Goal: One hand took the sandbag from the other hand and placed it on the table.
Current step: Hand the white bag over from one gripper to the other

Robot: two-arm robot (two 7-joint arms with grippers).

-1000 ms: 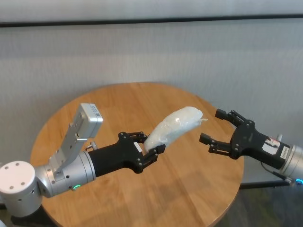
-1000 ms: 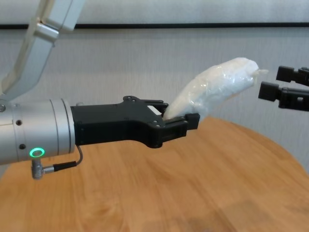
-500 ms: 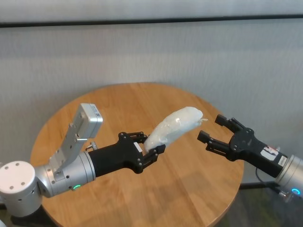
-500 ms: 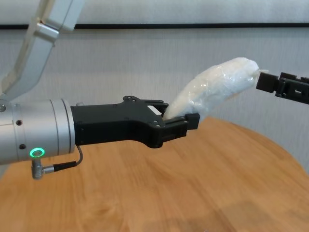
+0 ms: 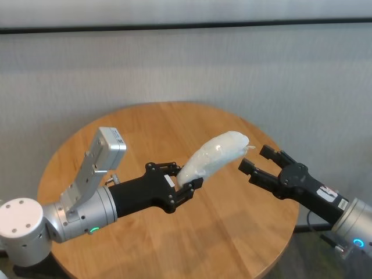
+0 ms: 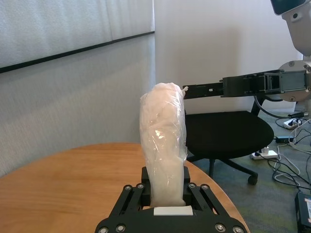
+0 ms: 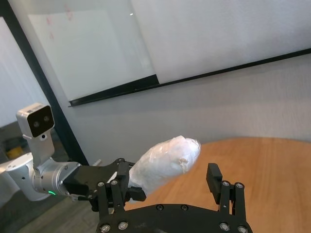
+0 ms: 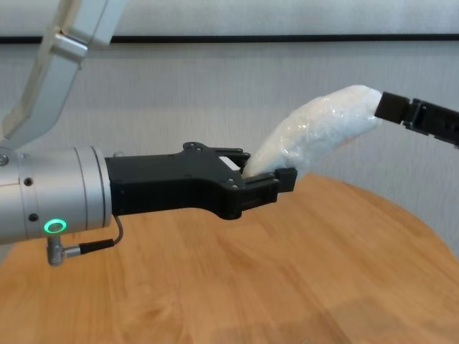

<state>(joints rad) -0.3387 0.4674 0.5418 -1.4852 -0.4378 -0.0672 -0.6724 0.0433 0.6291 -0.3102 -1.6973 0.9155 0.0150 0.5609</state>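
Note:
My left gripper [image 5: 185,179], the one with the green ring light [image 8: 54,227], is shut on the lower end of the white plastic-wrapped sandbag [image 5: 214,156]. It holds the sandbag tilted up above the round wooden table [image 5: 232,232]. My right gripper [image 5: 254,157], with the blue ring light [image 5: 355,242], is open. Its fingertips are just off the sandbag's free upper tip, not touching it. In the right wrist view the sandbag [image 7: 167,160] points between the open fingers [image 7: 214,175]. In the left wrist view the sandbag [image 6: 163,141] stands up from the jaws. In the chest view it [image 8: 323,132] nearly meets a right finger [image 8: 416,115].
A black office chair [image 6: 228,133] and floor cables [image 6: 291,145] lie beyond the table's far right edge. A grey wall stands behind the table. The left arm's silver camera block [image 5: 104,154] rises above its wrist.
My right gripper has moved left toward the sandbag's upper tip, staying open. My left gripper and the sandbag have not moved.

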